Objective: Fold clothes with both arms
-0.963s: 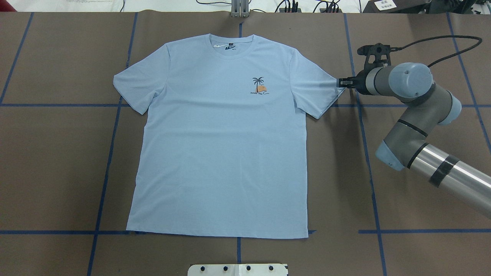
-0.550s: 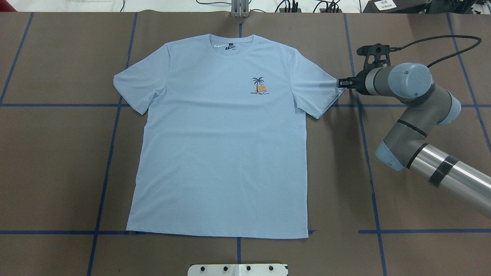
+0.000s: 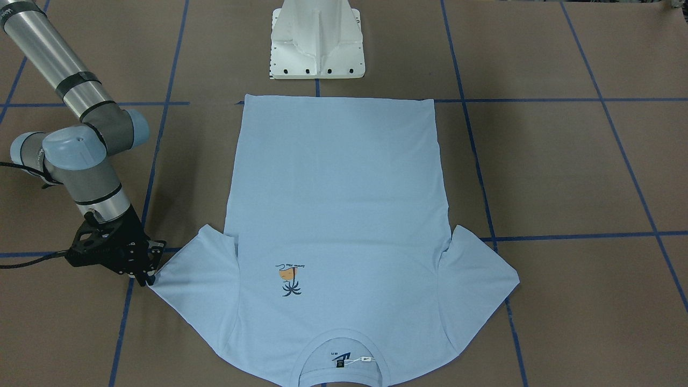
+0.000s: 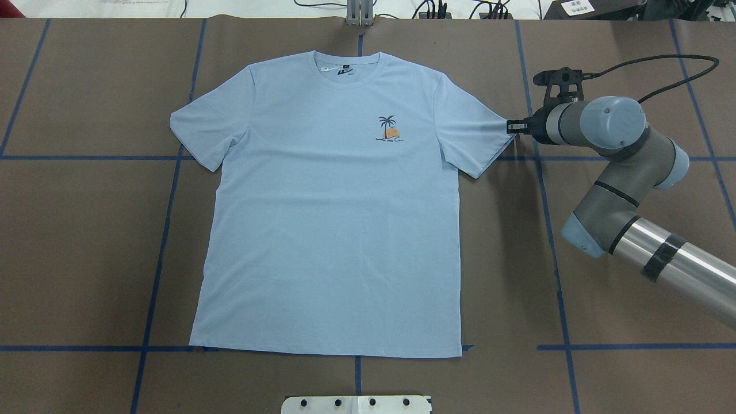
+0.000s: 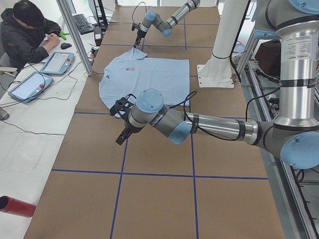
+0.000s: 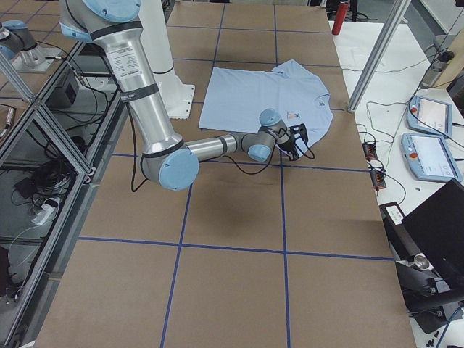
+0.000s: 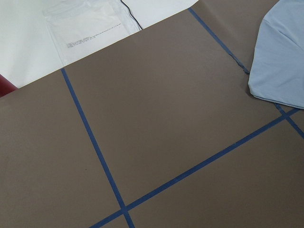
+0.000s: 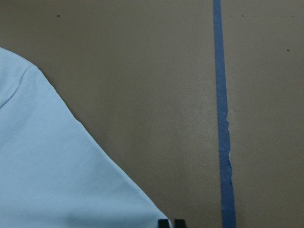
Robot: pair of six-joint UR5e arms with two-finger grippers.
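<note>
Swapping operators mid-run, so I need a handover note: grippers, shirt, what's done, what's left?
Right gripper: fingers close together at the corner of the T-shirt sleeve on the robot's right. It's still closing, not pinching yet.
Left gripper: over the bare table beyond the other sleeve, clear of the cloth. Can't tell if it is open or shut.
T-shirt: spread flat, print up, collar away from the robot's base.
Done: no fold yet.
Left: probably grip both sleeves, then all the folds.
</note>
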